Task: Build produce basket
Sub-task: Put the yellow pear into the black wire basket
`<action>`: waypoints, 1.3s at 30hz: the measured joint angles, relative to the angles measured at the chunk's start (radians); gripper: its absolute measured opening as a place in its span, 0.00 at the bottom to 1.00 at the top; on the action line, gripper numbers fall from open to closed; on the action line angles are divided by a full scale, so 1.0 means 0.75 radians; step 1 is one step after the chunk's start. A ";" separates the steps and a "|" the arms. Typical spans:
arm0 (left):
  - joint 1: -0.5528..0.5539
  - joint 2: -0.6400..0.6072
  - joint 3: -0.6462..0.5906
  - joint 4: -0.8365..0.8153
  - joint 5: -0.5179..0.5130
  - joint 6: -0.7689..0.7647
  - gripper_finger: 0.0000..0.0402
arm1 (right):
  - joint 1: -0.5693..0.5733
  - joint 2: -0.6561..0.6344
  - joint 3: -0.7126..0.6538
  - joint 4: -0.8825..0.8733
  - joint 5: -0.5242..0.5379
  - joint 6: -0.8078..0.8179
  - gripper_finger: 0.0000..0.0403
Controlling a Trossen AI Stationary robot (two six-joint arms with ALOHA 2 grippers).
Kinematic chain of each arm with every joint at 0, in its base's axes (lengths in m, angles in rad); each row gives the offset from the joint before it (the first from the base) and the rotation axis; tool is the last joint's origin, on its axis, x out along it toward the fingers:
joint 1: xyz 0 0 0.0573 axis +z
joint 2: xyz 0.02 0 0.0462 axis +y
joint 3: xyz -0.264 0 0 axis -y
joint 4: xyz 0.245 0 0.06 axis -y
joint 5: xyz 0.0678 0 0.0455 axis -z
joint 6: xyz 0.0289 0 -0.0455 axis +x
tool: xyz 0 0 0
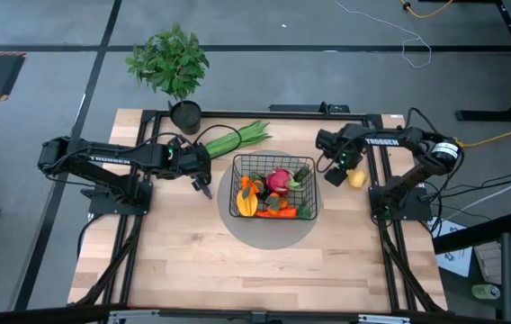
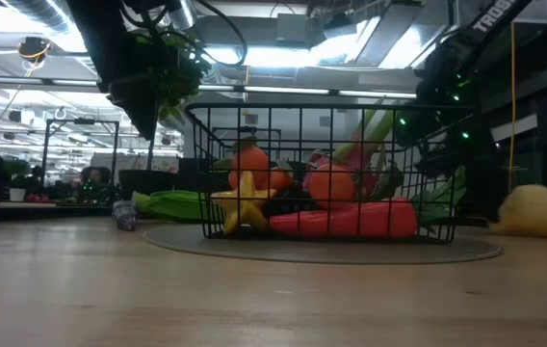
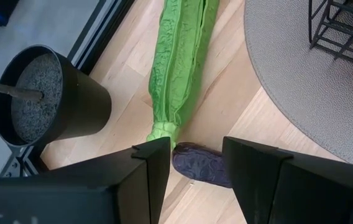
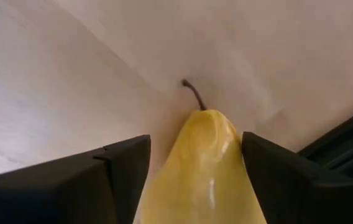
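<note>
Your right gripper (image 4: 192,180) straddles the yellow pear (image 4: 204,168), fingers apart, at three o'clock of the basket (image 1: 273,187). The pear looks smooth, slippery and tapered, so grip its wide belly. Your left gripper (image 3: 192,177) hangs open over a long dark purple vegetable (image 3: 202,165) at nine o'clock; pad contact is hidden.

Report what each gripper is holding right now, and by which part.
Left gripper: open, nothing held, above a dark purple item. Right gripper: fingers straddle the yellow pear body; whether they grip cannot be told.
</note>
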State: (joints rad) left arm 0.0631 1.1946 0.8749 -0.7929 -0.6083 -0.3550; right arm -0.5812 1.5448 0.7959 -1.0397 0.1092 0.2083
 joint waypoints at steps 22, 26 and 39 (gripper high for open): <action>0.000 0.000 0.000 0.001 -0.001 0.000 0.34 | 0.001 0.001 -0.117 -0.006 -0.057 0.369 0.31; 0.000 0.000 0.000 0.001 -0.001 0.001 0.34 | 0.002 0.000 -0.027 -0.041 -0.042 0.311 0.29; 0.000 0.000 0.000 0.001 -0.005 0.030 0.34 | 0.077 -0.005 0.610 -0.262 0.420 0.313 0.27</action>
State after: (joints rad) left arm 0.0631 1.1946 0.8749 -0.7921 -0.6117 -0.3323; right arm -0.5238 1.5410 1.2530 -1.2359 0.4240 0.4434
